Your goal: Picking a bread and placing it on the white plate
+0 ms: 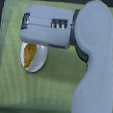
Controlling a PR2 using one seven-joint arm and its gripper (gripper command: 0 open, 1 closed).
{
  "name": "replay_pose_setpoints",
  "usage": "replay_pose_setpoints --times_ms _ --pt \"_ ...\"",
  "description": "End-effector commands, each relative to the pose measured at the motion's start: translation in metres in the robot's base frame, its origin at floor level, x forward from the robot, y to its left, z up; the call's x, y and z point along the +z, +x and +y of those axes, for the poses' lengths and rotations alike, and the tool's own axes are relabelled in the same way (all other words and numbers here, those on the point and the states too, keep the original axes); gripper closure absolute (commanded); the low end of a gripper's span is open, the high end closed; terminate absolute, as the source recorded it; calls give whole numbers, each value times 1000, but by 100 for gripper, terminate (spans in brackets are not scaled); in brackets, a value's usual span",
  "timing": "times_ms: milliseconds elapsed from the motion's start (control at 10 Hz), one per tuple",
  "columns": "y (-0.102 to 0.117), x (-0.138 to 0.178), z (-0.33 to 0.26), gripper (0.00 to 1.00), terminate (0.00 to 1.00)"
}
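The white plate (37, 65) lies on the green cloth, with its upper part covered by my arm. On the plate's left half lies the bread (28, 53), golden-orange and long, with its upper end running under the arm. My arm's grey forearm (48, 27) stretches across the scene directly above the plate. Its wrist end (26, 21) points to the exterior view's left. The gripper's fingers are hidden beneath this casing, so I cannot see whether they touch the bread.
A green cloth (9, 82) covers the table. The arm's thick upper link (94, 67) rises along the exterior view's right. Dark background lies beyond the cloth's far edge.
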Motion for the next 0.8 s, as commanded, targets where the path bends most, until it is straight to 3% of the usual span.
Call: replay_pose_setpoints --times_ms 0,100,200,700 --pt "2 -8 -6 100 0" --pt "2 -10 -7 100 0" --pt "6 -12 -9 0 0" --pt "8 -14 -8 0 0"
